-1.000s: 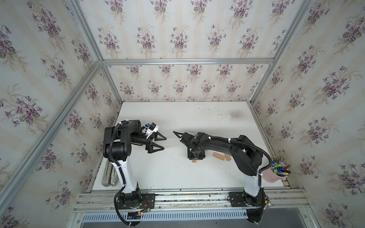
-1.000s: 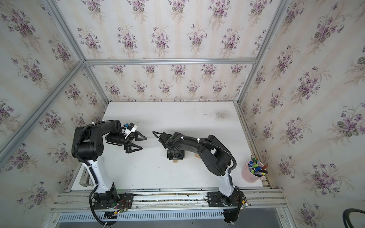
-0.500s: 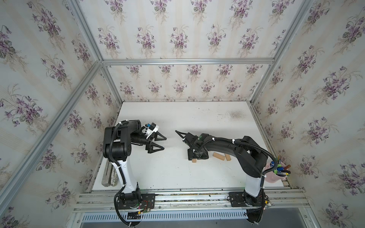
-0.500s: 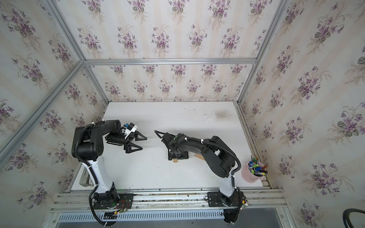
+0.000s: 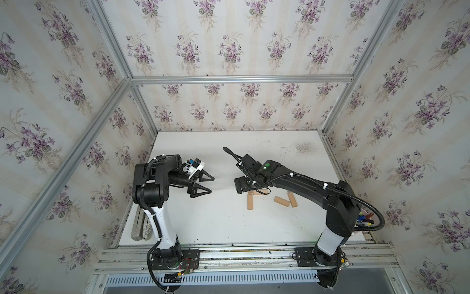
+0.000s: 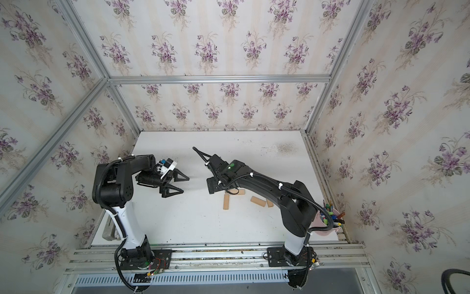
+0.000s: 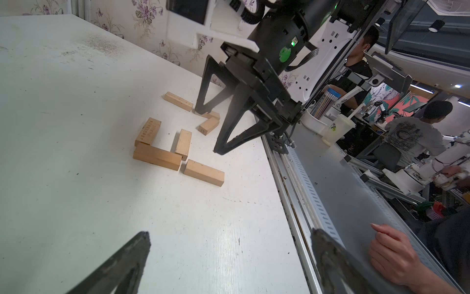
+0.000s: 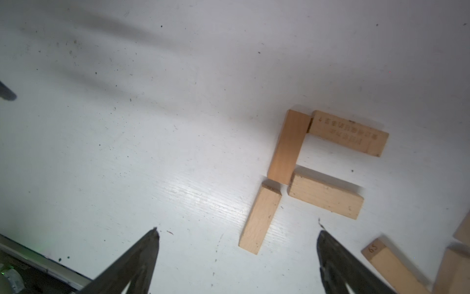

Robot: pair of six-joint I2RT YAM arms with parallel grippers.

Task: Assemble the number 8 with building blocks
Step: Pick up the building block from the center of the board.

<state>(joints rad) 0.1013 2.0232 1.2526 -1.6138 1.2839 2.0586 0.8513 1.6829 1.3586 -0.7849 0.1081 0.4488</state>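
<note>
Purple-flowered wallpaper walls (image 5: 229, 51) framed by aluminium rails (image 5: 241, 79) enclose a scuffed white table (image 5: 216, 224).

White table (image 5: 216, 224) (scuffed, speckled) carries tan building blocks (image 5: 250, 201) lying flat; grey slabs (image 5: 139, 226) at its left edge.

Left arm (image 5: 150, 189) and right arm (image 5: 305, 182): black bodies, white lowest links, ribbed black cables, white ties; a green dot (image 7: 284, 54) beside the right claw (image 7: 210, 132).

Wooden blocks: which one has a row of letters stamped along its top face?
The lettered block forming an L-corner with a plain block; the rest look blank on top, though the numbered block bears digits on its end.
</note>
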